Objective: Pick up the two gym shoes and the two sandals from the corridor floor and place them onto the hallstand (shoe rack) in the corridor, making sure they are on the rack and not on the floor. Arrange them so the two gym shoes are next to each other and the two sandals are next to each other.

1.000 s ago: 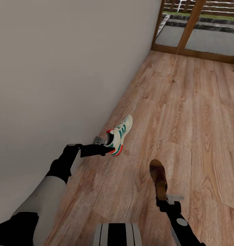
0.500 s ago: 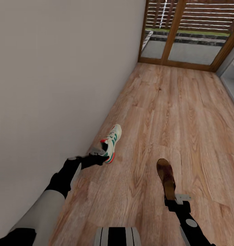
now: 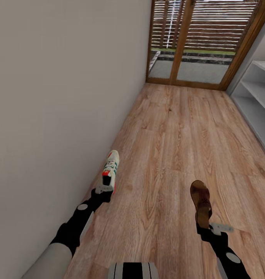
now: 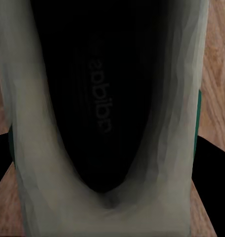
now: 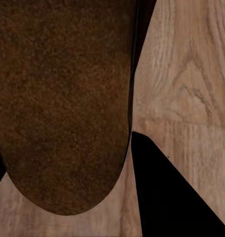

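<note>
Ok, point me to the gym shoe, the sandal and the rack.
gym shoe [image 3: 110, 168]: head view, on its striped side.
sandal [image 3: 200, 198]: head view, on its brown footbed.
hallstand [image 3: 260, 91]: head view, on a grey shelf at the right edge.

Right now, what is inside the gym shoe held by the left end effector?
The gym shoe holds a dark insole with faint lettering; nothing else. Its toe end is hidden in shadow.

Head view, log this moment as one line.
left gripper: holds gym shoe | right gripper: holds sandal | hallstand: ahead right
</note>
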`<state>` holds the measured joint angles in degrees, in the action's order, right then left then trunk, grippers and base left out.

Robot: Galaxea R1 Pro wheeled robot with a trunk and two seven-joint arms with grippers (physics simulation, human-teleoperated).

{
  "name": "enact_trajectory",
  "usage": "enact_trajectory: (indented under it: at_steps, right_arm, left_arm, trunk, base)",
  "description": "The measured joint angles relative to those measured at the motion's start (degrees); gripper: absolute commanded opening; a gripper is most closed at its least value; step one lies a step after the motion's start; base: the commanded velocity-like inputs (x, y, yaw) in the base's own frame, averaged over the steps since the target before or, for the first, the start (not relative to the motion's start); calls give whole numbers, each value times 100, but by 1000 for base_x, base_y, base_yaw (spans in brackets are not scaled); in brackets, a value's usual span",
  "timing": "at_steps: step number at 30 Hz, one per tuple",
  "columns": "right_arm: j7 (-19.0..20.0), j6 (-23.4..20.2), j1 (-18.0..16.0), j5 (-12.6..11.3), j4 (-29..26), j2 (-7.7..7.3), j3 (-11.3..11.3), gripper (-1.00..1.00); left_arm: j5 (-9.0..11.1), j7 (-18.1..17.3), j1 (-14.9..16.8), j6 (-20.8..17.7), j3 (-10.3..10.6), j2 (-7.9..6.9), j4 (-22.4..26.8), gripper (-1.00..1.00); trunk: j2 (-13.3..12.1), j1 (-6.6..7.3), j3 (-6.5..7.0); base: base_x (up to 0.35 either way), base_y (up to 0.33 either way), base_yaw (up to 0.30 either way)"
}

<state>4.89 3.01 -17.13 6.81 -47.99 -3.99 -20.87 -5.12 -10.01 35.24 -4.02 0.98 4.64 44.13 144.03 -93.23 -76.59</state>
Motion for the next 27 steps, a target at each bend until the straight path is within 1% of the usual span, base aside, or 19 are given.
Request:
enact_trajectory:
  at_steps: [4, 10, 11, 12, 14, 15, 16, 17, 19, 21, 27]
  right_arm:
    - [38, 146, 0, 16, -1, 4, -21, -100]
    - [33, 191, 2, 25, 11, 8, -22, -100]
    - [32, 197, 2, 26, 14, 8, -22, -100]
    - [30, 198, 2, 28, 16, 8, -22, -100]
    - [26, 196, 4, 33, 43, 8, -21, -100]
    - [22, 309, 24, 30, 447, -7, -33, -100]
    - [20, 353, 27, 30, 529, -8, -29, -100]
    - [20, 487, 57, 28, 595, -9, -31, -100]
    - [19, 753, 128, 28, 721, -10, -30, -100]
    - [14, 1088, 224, 29, 886, -10, -28, -100]
    - [4, 1346, 311, 29, 1127, -11, -24, -100]
  left_arm:
    - [-12, 206, -96, 106, -6, 1, -93, -100]
    - [-15, 242, -176, 126, -22, -39, -150, -100]
    - [-27, 245, -233, 181, -37, -62, -286, -100]
    - [-19, 245, -242, 216, -39, -65, -312, -100]
    - [-21, 248, -294, 419, -49, -86, -432, -100]
    - [-14, 840, -450, 903, -47, -105, -809, -100]
    - [-21, 901, -545, 970, -28, -103, -961, -100]
    - [-21, 972, -607, 1134, -22, -99, -909, -100]
    - [-14, 1024, -700, 1308, -16, -97, -941, -100]
    - [-13, 1042, -786, 1384, -14, -96, -953, -100]
    - [17, 1048, -849, 1412, -17, -97, -956, -100]
  trunk:
    - [-5, 10, 91]
    - [-13, 26, 225]
    - [-15, 28, 246]
    - [-16, 31, 269]
    - [-19, 36, 313]
    - [-20, 39, 336]
    - [-22, 40, 360]
    - [-22, 44, 387]
    - [-25, 49, 444]
    - [-28, 54, 502]
    - [-36, 69, 679]
  base:
    - [0, 0, -10]
    - [0, 0, -1]
    - [0, 0, 0]
    - [0, 0, 0]
    - [0, 0, -4]
    - [0, 0, -25]
    - [0, 0, -95]
    - [0, 0, -128]
    - [0, 0, -167]
    - [0, 0, -180]
    - [0, 0, -185]
